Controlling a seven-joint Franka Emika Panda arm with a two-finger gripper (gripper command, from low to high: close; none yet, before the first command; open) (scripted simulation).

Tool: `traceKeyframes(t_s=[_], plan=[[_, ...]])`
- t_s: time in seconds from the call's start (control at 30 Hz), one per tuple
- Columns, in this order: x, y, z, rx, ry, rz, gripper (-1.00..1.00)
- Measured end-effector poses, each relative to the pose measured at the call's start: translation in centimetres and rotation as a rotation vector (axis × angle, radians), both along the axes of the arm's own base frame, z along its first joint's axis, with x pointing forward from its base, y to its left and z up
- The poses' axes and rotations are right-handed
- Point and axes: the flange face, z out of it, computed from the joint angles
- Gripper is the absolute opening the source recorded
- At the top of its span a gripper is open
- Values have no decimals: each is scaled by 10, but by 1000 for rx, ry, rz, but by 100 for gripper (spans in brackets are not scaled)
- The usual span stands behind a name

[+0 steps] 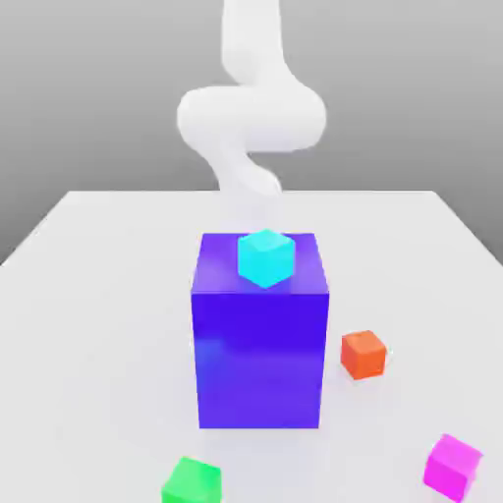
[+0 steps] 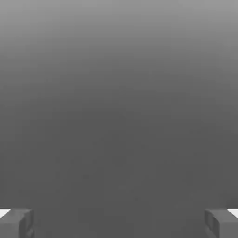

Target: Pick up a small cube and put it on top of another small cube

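On the table (image 1: 98,285) no cube is grasped yet, the gripper (image 2: 119,223) jaws spread and empty, so the arm (image 1: 251,118) must next descend over the orange cube (image 1: 363,354).

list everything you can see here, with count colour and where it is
table: 1, white, under all the blocks
big block: 1, blue-purple, upright at the table's middle
cyan cube: 1, on top of the big block, near its front edge
orange cube: 1, on the table, on the exterior view's right of the big block, apart from it
green cube: 1, on the table, near edge, toward the exterior view's left
magenta cube: 1, on the table, near edge, far on the exterior view's right
arm: 1, white, rising behind the big block
gripper: 1, grey fingertips, jaws wide open, nothing between them
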Motion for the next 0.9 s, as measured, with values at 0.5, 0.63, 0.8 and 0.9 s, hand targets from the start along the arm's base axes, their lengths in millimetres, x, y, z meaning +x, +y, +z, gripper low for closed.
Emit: traceKeyframes(t_s=[0.5,0.63,0.8,0.9], plan=[[120,120,-235,-194,369,362,0],[122,159,-307,-236,461,484,0],[112,194,-398,-274,577,617,0],[97,214,-452,-292,646,703,0]])
